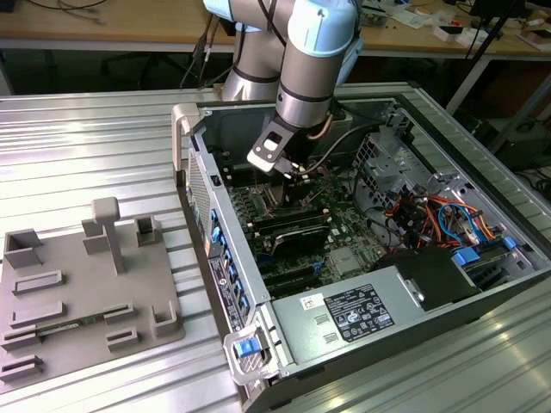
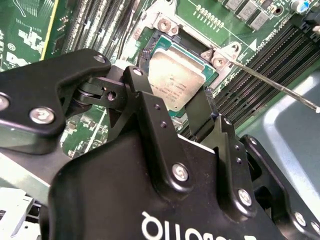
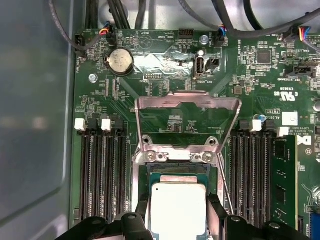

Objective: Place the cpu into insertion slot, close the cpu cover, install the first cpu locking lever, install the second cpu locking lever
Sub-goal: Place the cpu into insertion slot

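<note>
The cpu [image 3: 179, 212] is seen in both wrist views lying flat over the insertion slot [image 3: 178, 169], its dull silver top facing up and its sides squared to the socket's rim. It is flanked by the gripper [image 3: 178, 220], whose black fingers [image 3: 214, 220] are closed against two opposite edges of the chip with no gap to be made out, so the chip is judged to be held.

Beyond the socket the cpu cover [image 3: 175, 148] is swung back on its hinge and stands open, the board showing through its cut-out. One thin wire locking lever [image 2: 270, 82] runs out from a socket corner across the memory slots [image 3: 102, 175] and appears unlatched.

The step in hand is therefore taken to be the first one, seating the chip; the cover and both levers are not yet dealt with. What is called for now is judged to be a level, square seat in the socket before the grip is eased, since a tilted chip could be pressed onto the contacts beneath.

In the exterior view the arm [image 1: 310, 69] reaches down from the upper middle of the frame into the open computer case [image 1: 225, 284]. Within the case are held the motherboard [image 1: 353, 258], a power supply [image 1: 353, 314] at lower right and a bundle of coloured cables [image 1: 430, 215] at right. At lower left a grey fixture tray [image 1: 86, 284] rests on the metal table [image 1: 86, 146]; a slim greenish strip [image 1: 73, 322] lies in one of its pockets.
</note>
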